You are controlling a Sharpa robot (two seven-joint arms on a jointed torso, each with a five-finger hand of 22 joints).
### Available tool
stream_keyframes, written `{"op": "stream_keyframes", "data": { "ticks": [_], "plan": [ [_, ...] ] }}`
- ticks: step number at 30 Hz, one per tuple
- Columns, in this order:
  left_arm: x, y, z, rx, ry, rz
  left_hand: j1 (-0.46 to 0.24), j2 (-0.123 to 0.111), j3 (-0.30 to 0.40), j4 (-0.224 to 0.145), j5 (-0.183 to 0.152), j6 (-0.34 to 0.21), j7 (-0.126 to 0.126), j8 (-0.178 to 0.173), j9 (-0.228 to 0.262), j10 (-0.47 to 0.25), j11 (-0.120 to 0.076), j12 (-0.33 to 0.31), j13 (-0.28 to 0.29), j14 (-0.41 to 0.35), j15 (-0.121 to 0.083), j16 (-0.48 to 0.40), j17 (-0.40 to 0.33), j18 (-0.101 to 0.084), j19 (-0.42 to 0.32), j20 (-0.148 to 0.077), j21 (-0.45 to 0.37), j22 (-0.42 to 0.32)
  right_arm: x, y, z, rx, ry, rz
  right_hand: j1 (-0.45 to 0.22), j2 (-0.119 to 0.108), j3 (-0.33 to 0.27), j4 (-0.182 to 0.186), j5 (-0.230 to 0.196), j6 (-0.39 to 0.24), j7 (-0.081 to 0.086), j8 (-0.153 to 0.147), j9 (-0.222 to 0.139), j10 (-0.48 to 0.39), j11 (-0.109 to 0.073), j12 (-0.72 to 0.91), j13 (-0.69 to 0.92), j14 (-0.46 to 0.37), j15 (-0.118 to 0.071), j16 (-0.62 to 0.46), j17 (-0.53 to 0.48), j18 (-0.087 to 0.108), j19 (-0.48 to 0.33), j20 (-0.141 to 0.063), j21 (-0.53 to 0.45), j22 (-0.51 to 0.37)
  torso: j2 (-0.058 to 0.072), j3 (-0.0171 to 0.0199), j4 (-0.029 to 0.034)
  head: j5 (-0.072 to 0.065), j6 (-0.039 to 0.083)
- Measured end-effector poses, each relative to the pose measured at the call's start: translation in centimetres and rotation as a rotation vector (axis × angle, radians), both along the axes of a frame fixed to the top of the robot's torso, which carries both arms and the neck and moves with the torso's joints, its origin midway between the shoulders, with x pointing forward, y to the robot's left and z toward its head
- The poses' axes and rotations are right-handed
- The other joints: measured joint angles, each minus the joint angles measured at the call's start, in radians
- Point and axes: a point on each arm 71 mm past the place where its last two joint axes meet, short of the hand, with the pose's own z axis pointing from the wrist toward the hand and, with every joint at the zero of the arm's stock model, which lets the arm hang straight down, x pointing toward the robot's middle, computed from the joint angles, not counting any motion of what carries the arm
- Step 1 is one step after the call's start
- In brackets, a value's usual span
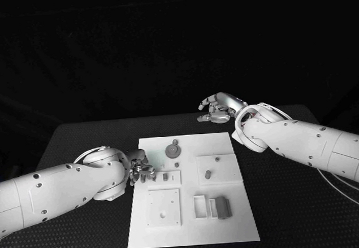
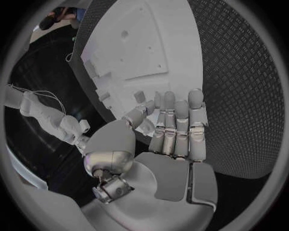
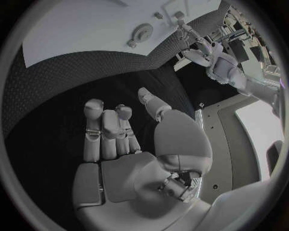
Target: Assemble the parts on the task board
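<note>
The white task board lies in the middle of the black table. On it are a round grey disc, a small peg on a raised square plate, a small block and a darker grey block. My left hand is at the board's left edge, fingers bent and mostly closed over the board, close to a small grey part; it holds nothing. My right hand hovers beyond the board's far right corner, fingers loosely bent, palm empty.
A square plate with small holes and a white slotted holder occupy the board's near half. Black textured table surrounds the board on every side. The round disc and board lie ahead of the right hand.
</note>
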Motion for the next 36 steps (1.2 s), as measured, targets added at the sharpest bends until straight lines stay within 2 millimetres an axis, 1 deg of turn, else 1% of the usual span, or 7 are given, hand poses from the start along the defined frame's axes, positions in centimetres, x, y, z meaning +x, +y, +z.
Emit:
{"op": "stream_keyframes", "data": {
  "ticks": [9, 17, 26, 28, 31, 35, 36],
  "plan": [
    [0.3, -0.17, -0.07, 0.009, 0.0, 0.002, -0.003, 0.003, 0.002, 0.002, 0.0, -0.001, 0.0, 0.0, 0.0, 0.0, 0.0, 0.002, 0.002, 0.0, -0.005, 0.004, 0.001, 0.0, 0.0, 0.0, 0.006, 0.0, 0.0, 0.02, -0.01, 0.0, 0.001, 0.0, 0.0, 0.0, 0.0, 0.0, 0.0, 0.0, 0.0, 0.0, 0.0, 0.0, 0.0, 0.0, 0.0, 0.0, 0.0, 0.0, 0.0, 0.0, -0.002, -0.002, 0.0, 0.0, 0.0, -0.0004, 0.0001, -0.003, 0.005],
    [0.4, -0.19, -0.08, 0.02, 0.005, 0.003, -0.005, 0.005, 0.004, 0.001, 0.0, 0.001, 0.003, 0.0, 0.0, 0.007, -0.001, 0.008, 0.004, 0.001, -0.005, 0.004, 0.002, 0.0, 0.0, 0.0, 0.012, 0.0, 0.0, -0.01, -0.03, 0.0, 0.001, 0.0, 0.0, 0.0, 0.0, 0.0, 0.0, 0.001, -0.001, 0.0, 0.0, 0.0, 0.0, 0.0, -0.001, 0.0, 0.0, 0.0, 0.0, 0.0, -0.002, -0.002, 0.0, 0.0, 0.0, -0.0004, 0.0, -0.004, 0.002],
    [0.43, -0.32, -0.08, 0.039, 0.018, -0.003, -0.015, 0.004, 0.006, 0.0, 0.019, 0.007, -0.003, 0.0, 0.001, 0.012, 0.001, 0.027, 0.013, 0.001, -0.006, 0.019, 0.007, 0.0, 0.004, 0.0, 0.035, 0.0, -0.01, 0.0, -0.04, 0.0, 0.002, 0.0, 0.0, 0.0, 0.0, 0.0, 0.0, 0.0, 0.0, 0.0, 0.0, 0.0, 0.0, 0.0, -0.001, 0.0, 0.0, 0.0, 0.0, 0.0, -0.003, -0.002, 0.0, 0.0, 0.0, -0.0001, 0.0004, -0.004, 0.0],
    [0.43, -0.32, -0.09, 0.044, 0.021, -0.005, -0.024, 0.002, 0.006, 0.0, 0.019, 0.012, -0.008, 0.0, 0.001, 0.02, -0.006, 0.039, 0.019, 0.013, -0.011, 0.028, 0.009, 0.0, 0.014, -0.004, 0.047, 0.0, -0.02, -0.01, -0.04, 0.0, 0.002, 0.0, 0.0, 0.0, 0.0, 0.0, 0.0, -0.001, 0.001, 0.0, 0.0, 0.0, 0.0, 0.0, -0.001, 0.0, 0.0, 0.0, 0.0, 0.0, -0.003, -0.001, 0.0, 0.0, 0.0, -0.0001, 0.0005, -0.004, 0.0],
    [0.41, -0.32, -0.1, 0.05, 0.025, -0.007, -0.03, -0.003, 0.006, 0.0, 0.02, 0.013, -0.009, 0.0, 0.001, 0.022, -0.008, 0.043, 0.023, 0.015, -0.01, 0.03, 0.009, 0.0, 0.015, -0.004, 0.052, 0.0, -0.02, -0.02, -0.04, 0.0, 0.002, 0.0, 0.0, 0.0, 0.0, 0.0, 0.0, -0.001, 0.001, 0.0, 0.0, 0.0, 0.0, 0.0, -0.001, 0.0, 0.0, 0.0, 0.0, 0.0, -0.004, 0.0, 0.0, 0.0, 0.0, -0.0001, 0.0006, -0.004, 0.0],
    [0.38, -0.33, -0.13, 0.055, 0.03, -0.01, -0.035, -0.006, 0.006, 0.0, 0.02, 0.016, -0.012, 0.005, 0.007, 0.029, -0.015, 0.049, 0.025, 0.024, -0.018, 0.035, 0.009, 0.0, 0.021, -0.01, 0.058, 0.0, -0.02, -0.02, -0.04, 0.0, 0.002, 0.0, 0.0, 0.0, 0.0, 0.0, 0.0, -0.001, 0.001, 0.0, 0.0, 0.0, 0.0, 0.0, -0.001, 0.0, 0.0, 0.0, 0.0, 0.0, -0.004, 0.0, 0.0, 0.0, 0.0, -0.0002, 0.0007, -0.004, -0.001],
    [0.37, -0.34, -0.13, 0.055, 0.03, -0.011, -0.037, -0.008, 0.006, 0.0, 0.02, 0.016, -0.012, 0.018, 0.007, 0.031, -0.016, 0.049, 0.025, 0.024, -0.018, 0.035, 0.009, 0.0, 0.021, -0.01, 0.058, 0.0, -0.02, -0.02, -0.04, 0.0, 0.002, 0.0, 0.0, 0.0, 0.0, 0.0, 0.0, -0.001, 0.001, 0.0, 0.0, 0.0, 0.0, 0.0, -0.001, 0.0, 0.0, 0.0, 0.0, 0.0, -0.004, 0.0, 0.0, 0.0, 0.0, -0.0001, 0.0007, -0.004, -0.001]
  ]
}}
